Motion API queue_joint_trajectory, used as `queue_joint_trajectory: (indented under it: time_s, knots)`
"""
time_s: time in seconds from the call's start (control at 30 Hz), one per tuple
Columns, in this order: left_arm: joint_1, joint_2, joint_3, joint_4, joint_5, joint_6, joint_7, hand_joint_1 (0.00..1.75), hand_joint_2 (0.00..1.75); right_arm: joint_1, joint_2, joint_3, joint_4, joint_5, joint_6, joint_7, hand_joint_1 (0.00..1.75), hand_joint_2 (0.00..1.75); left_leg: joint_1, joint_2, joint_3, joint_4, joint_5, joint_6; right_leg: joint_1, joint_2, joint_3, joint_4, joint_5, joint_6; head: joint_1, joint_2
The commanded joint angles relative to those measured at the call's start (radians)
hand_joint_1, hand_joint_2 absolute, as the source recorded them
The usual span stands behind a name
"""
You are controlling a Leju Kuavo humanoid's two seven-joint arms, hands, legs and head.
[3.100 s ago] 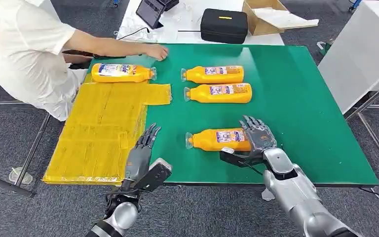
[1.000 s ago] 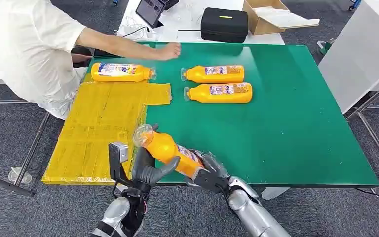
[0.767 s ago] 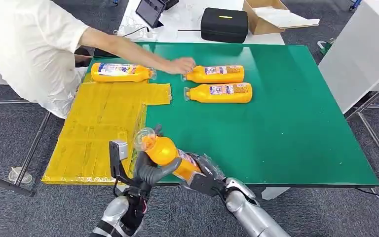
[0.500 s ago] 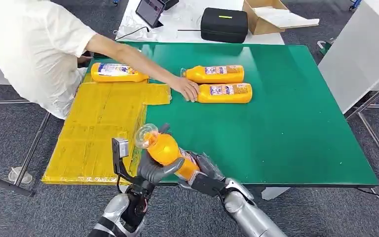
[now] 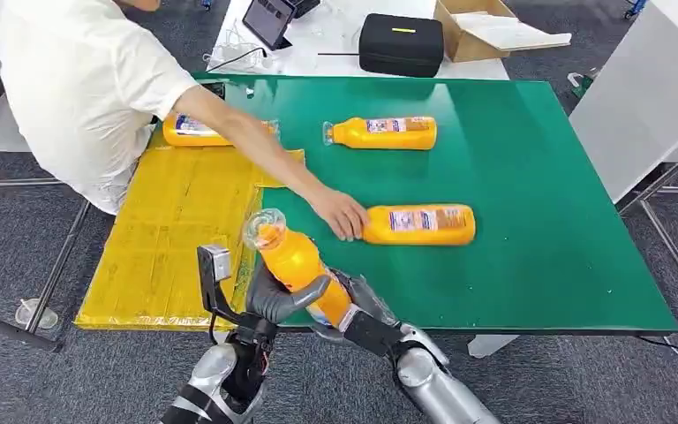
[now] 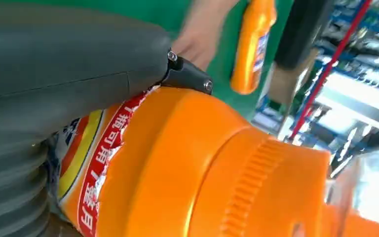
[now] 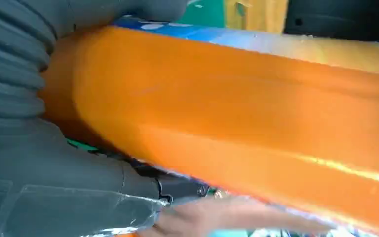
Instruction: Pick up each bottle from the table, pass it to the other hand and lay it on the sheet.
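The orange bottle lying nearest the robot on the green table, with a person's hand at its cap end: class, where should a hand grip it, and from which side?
Grip the bottle across its labelled middle, coming down from above. It lies flat on the table, long sides exposed, while the person's hand covers the cap end.

Glossy orange plastic bottle; matt green table; crinkled yellow sheet.
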Motion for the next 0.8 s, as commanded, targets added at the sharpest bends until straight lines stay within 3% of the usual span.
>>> queue_joint_trajectory:
  time_s: [0.03,0.1,0.13,0.23,0.27,0.33,0.37,0.43,0.47,0.53,0.6,0.67,0.73,0.8]
  knots:
    - [-0.010,0.050,0.099,-0.088,-0.035,0.099,0.015,1.75,1.75,0.012,0.047,-0.093,-0.061,-0.022,-0.119,0.027,0.00,0.00,0.000,0.004,0.004,0.000,-0.002,0.000,0.000,0.003,0.002,0.000,-0.001,-0.002,0.000,0.000]
    - [-0.028,0.066,0.119,-0.091,-0.119,0.222,-0.007,1.75,1.75,0.030,0.056,-0.133,-0.069,0.018,-0.257,-0.001,0.00,0.00,0.000,0.002,0.003,0.000,-0.001,0.000,0.001,0.001,0.002,0.000,-0.001,-0.002,0.000,0.000]
    - [-0.032,0.069,0.122,-0.094,-0.119,0.222,-0.007,1.75,1.75,0.031,0.055,-0.132,-0.064,0.019,-0.260,-0.003,0.00,0.00,0.000,0.001,0.005,0.000,-0.002,0.000,0.001,0.000,0.004,0.000,-0.002,-0.002,-0.001,0.000]
    - [-0.083,0.094,0.151,-0.047,-0.356,0.539,-0.076,1.75,1.75,0.068,0.091,-0.236,-0.112,0.077,-0.601,-0.122,0.00,0.00,0.000,0.001,0.003,-0.001,-0.001,0.000,0.000,0.000,0.002,0.000,-0.001,-0.002,0.000,0.000]
    - [-0.099,0.101,0.166,-0.021,-0.415,0.622,-0.074,1.75,1.75,0.114,0.142,-0.385,-0.257,0.176,-0.640,-0.122,0.00,0.00,0.000,0.002,0.005,0.000,-0.002,0.000,0.000,0.000,0.004,0.000,-0.002,-0.002,0.000,0.000]
    - [-0.108,0.112,0.178,-0.014,-0.411,0.613,-0.075,1.75,1.75,0.127,0.131,-0.383,-0.270,0.169,-0.640,-0.122,0.00,0.00,-0.001,0.000,0.003,0.000,-0.001,0.000,0.000,-0.002,0.002,0.002,-0.002,-0.002,0.000,0.000]
    - [-0.120,0.114,0.190,0.008,-0.465,0.676,-0.091,1.75,1.75,0.151,0.163,-0.460,-0.363,0.229,-0.640,-0.122,0.00,0.00,0.000,0.000,0.002,0.000,0.000,0.000,0.000,-0.001,0.001,0.001,-0.001,-0.002,0.000,0.000]
    - [-0.118,0.071,0.375,0.030,-0.835,0.710,-0.103,1.75,1.75,0.179,0.190,-0.533,-0.487,0.258,-0.640,-0.122,0.00,0.00,0.000,0.000,0.006,0.000,-0.002,0.000,0.000,-0.002,0.005,0.001,-0.003,-0.003,0.000,0.000]
    - [-0.117,0.049,0.515,0.011,-1.086,0.710,-0.050,1.75,1.75,0.192,0.181,-0.537,-0.534,0.253,-0.640,-0.122,0.00,0.00,0.000,0.001,0.004,0.001,-0.002,0.000,0.000,-0.001,0.003,0.002,-0.003,-0.003,0.000,0.000]
    - [-0.115,0.041,0.553,0.015,-1.202,0.710,-0.065,1.75,1.75,0.195,0.182,-0.543,-0.545,0.253,-0.640,-0.122,0.00,0.00,0.000,0.002,0.001,0.001,-0.001,0.000,0.000,0.001,0.000,0.001,-0.001,-0.001,0.000,0.000]
    - [-0.151,0.067,0.623,0.105,-1.395,0.710,0.024,1.75,1.75,0.205,0.178,-0.537,-0.559,0.241,-0.640,-0.122,0.00,0.00,0.000,0.003,0.004,0.000,-0.002,0.000,0.000,0.001,0.003,0.001,-0.002,-0.002,0.000,0.000]
    - [-0.190,0.114,0.606,0.218,-1.512,0.710,0.116,1.75,1.75,0.211,0.159,-0.502,-0.541,0.217,-0.640,-0.122,0.00,0.00,0.000,0.001,0.005,-0.001,-0.001,0.000,0.000,-0.001,0.003,0.000,-0.001,-0.002,0.000,0.000]
    - [-0.270,0.196,0.489,0.424,-1.629,0.710,0.248,1.75,1.75,0.209,0.118,-0.423,-0.479,0.189,-0.640,-0.122,0.00,0.00,0.000,0.002,0.006,-0.002,-0.001,0.000,0.000,0.001,0.004,-0.001,-0.001,-0.002,0.000,0.000]
    - [-0.304,0.209,0.442,0.530,-1.656,0.672,0.280,1.75,1.75,0.204,0.116,-0.415,-0.451,0.137,-0.640,-0.122,0.00,0.00,0.000,0.002,0.007,-0.003,0.000,0.000,0.001,0.000,0.005,-0.002,-0.001,-0.003,0.000,0.000]
